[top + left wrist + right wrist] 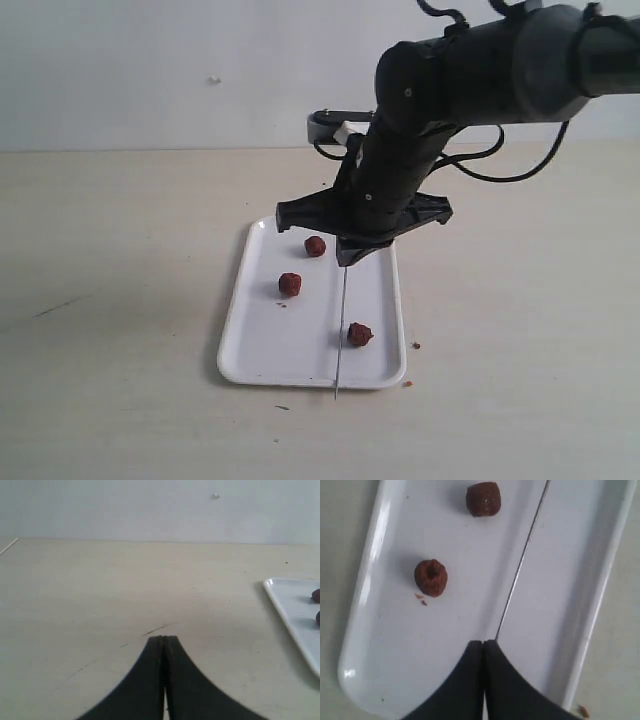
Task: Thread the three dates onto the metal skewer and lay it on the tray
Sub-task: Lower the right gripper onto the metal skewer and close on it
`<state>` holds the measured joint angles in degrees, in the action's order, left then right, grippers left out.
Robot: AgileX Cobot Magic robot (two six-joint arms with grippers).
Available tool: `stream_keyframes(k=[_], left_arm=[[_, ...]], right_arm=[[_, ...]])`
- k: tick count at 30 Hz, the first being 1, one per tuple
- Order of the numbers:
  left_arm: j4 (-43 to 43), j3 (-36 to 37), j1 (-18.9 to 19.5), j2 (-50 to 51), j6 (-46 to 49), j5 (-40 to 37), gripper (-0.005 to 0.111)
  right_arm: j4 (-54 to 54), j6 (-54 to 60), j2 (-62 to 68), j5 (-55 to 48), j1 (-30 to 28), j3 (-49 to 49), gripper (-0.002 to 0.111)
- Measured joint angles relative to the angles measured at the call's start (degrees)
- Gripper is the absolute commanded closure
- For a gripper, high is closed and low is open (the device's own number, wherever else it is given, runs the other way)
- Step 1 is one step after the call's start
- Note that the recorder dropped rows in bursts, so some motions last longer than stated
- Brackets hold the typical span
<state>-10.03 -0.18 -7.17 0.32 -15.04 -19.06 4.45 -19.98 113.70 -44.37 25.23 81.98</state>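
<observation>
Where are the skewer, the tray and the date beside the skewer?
skewer [343, 300], exterior view, middle of the rod.
tray [285, 345], exterior view, bare floor.
date [359, 334], exterior view, its centre.

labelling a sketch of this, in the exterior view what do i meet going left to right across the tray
left date → far date → metal skewer → near date
</observation>
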Motion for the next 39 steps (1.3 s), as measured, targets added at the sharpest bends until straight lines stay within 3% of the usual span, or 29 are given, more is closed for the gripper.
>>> stream_keyframes(k=[5,14,39], left_arm=[[0.00,0.00,0.00,0.00,0.00,0.00,0.106],[0.00,0.00,0.00,0.00,0.00,0.00,0.106],[0.00,0.00,0.00,0.00,0.00,0.00,0.106]], right_arm=[[0.00,-3.82,7.23,-1.44,0.00,4.61,0.079],[-3.74,-15.47,9.86,-2.40,0.00,5.35,0.079],[-5.63,-15.72,12.32,0.41,0.00,5.44,0.079]])
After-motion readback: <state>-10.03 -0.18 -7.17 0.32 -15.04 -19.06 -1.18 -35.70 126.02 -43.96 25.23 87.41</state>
